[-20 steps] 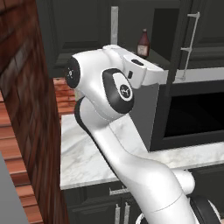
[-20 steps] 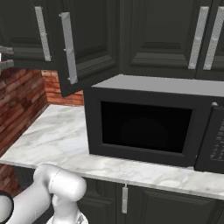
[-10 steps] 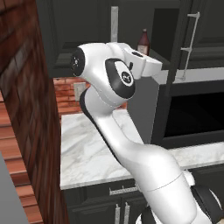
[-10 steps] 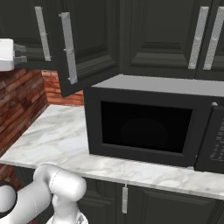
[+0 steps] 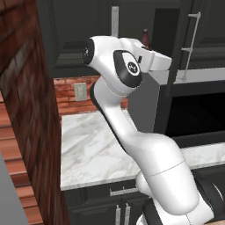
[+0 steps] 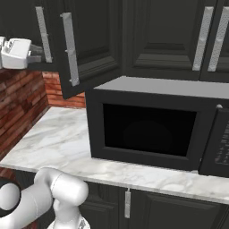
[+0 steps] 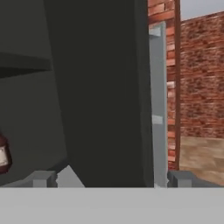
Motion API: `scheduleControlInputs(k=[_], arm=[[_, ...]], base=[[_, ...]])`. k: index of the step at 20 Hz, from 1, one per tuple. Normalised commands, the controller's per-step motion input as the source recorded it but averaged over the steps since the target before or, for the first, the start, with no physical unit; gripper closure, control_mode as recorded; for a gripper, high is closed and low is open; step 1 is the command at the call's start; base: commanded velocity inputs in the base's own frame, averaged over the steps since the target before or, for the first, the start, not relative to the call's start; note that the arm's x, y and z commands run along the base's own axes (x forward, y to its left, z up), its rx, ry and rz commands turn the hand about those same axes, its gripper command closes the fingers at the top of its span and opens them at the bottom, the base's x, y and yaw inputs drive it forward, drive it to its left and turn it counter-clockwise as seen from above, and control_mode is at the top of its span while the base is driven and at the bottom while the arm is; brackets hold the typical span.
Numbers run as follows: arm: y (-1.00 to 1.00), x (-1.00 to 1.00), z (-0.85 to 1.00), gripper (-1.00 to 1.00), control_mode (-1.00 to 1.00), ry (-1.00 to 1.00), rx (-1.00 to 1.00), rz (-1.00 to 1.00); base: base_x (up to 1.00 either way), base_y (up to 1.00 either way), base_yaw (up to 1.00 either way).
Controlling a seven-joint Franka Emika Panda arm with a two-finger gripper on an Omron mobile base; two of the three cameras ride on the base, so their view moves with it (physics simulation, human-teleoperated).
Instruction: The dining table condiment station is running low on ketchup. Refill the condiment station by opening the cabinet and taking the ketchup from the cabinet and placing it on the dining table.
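Arm swung right, open tool (image 7: 107, 178) facing cabinet (image 7: 96, 87), ketchup (image 7: 3, 155) label unreadable

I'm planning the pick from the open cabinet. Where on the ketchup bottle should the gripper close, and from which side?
Probably the rounded body of the ketchup, approached head-on through the cabinet opening. It stands upright on the shelf, so the open gripper could straddle it sideways; the narrow neck offers less to hold.
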Motion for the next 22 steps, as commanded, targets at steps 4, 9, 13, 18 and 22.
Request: scheduleControlInputs(k=[4,9,13,18,22], arm=[[-0.23,0.31,0.00,-1.00,-1.00,0.02,0.00,-0.10],[-0.08,0.47,0.00,-1.00,-1.00,0.00,0.00,-0.05],[-0.28,0.24,0.00,-1.00,-1.00,0.00,0.00,-0.07],[-0.69,-0.01,0.00,-1.00,-1.00,0.00,0.00,-0.12],[-0.90,-0.23,0.02,-1.00,-1.00,0.01,0.04,-0.19]], base=[[0.00,0.00,0.00],[0.00,0.00,0.00],[0.00,0.00,0.00],[0.00,0.00,0.00],[0.00,0.00,0.00]])
